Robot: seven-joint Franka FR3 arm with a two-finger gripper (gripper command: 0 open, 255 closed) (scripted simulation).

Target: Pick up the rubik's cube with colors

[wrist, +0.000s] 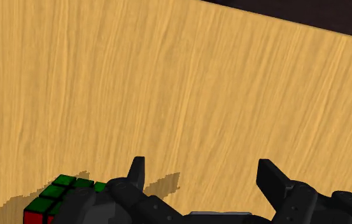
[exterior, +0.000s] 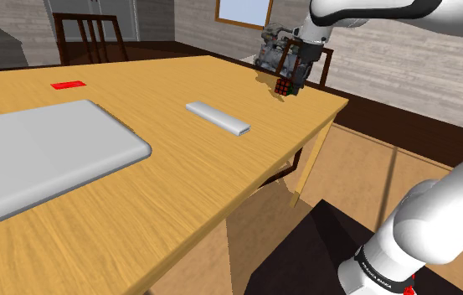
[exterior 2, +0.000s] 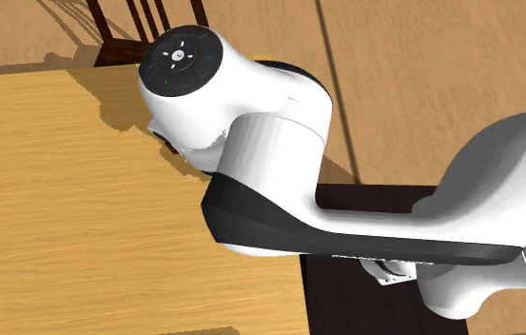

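1. The all-black two-finger gripper [wrist: 203, 170] stands wide open, holding nothing.
2. The green-and-red-faced Rubik's cube [wrist: 52, 198] sits on the wooden table [wrist: 168, 76], outside one finger, so I judge a sideways shift comes first.

Table [exterior: 221, 180]: bears slab, bar, card, cube.
Slab [exterior: 37, 155]: shoulder view's left.
Card [exterior: 69, 85]: behind slab.
Bar [exterior: 218, 118]: between slab and cube.
Cube [exterior: 284, 89]: table's far corner, shoulder view's right; just beside gripper [wrist: 202, 165], outside its fingers.
Chair [exterior: 95, 33]: behind table.

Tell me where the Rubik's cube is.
In the shoulder view, the Rubik's cube is near the table's far right corner, beside the open gripper, outside its fingers.
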